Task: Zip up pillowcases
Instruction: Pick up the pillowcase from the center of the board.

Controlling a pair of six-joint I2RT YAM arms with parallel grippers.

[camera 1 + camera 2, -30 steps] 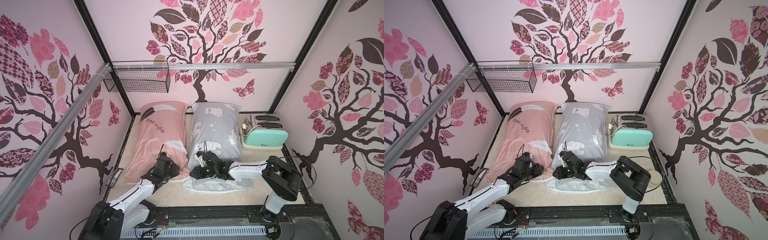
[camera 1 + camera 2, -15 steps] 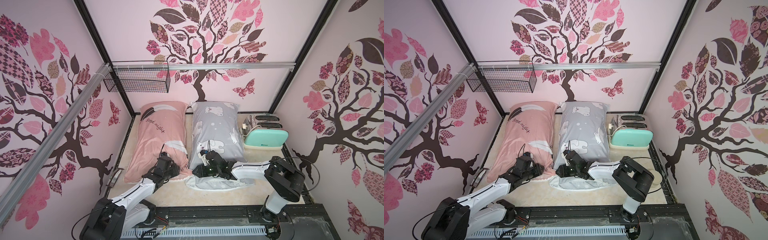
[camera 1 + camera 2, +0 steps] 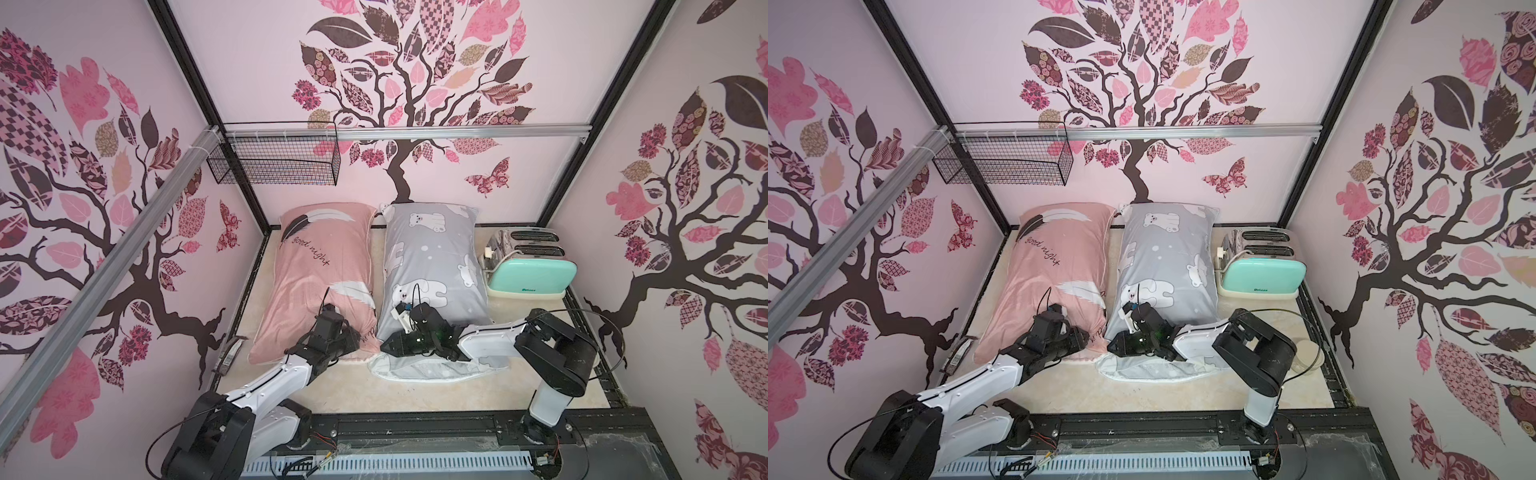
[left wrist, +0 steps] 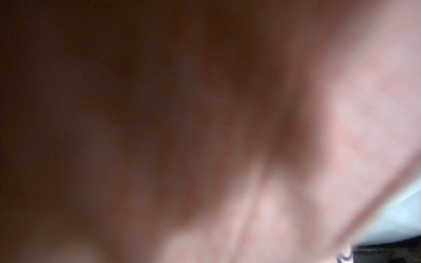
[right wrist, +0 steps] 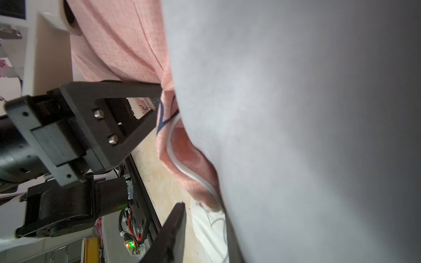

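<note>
In both top views the pink pillowcase (image 3: 320, 266) and the grey pillowcase (image 3: 432, 257) lie side by side. My left gripper (image 3: 357, 337) is pressed against the pink one's near right corner. Blurred pink fabric (image 4: 341, 113) fills the left wrist view and hides its jaws. In the right wrist view a left finger (image 5: 127, 86) runs into that pink corner (image 5: 168, 118). My right gripper (image 3: 387, 347) sits at the grey pillowcase's near left corner. Its jaws stand apart around white lining (image 5: 211, 227), and grey fabric (image 5: 296, 113) drapes over one finger.
A mint toaster (image 3: 532, 278) stands right of the grey pillow. A wire basket (image 3: 274, 162) hangs on the back wall. A small flat item (image 3: 230, 353) lies by the left wall. A round pale dish (image 3: 1308, 353) sits near the right arm's elbow. A black rail (image 3: 415, 428) runs along the front.
My right gripper has stayed almost in place at the grey pillowcase's near end. The left arm has hardly moved.
</note>
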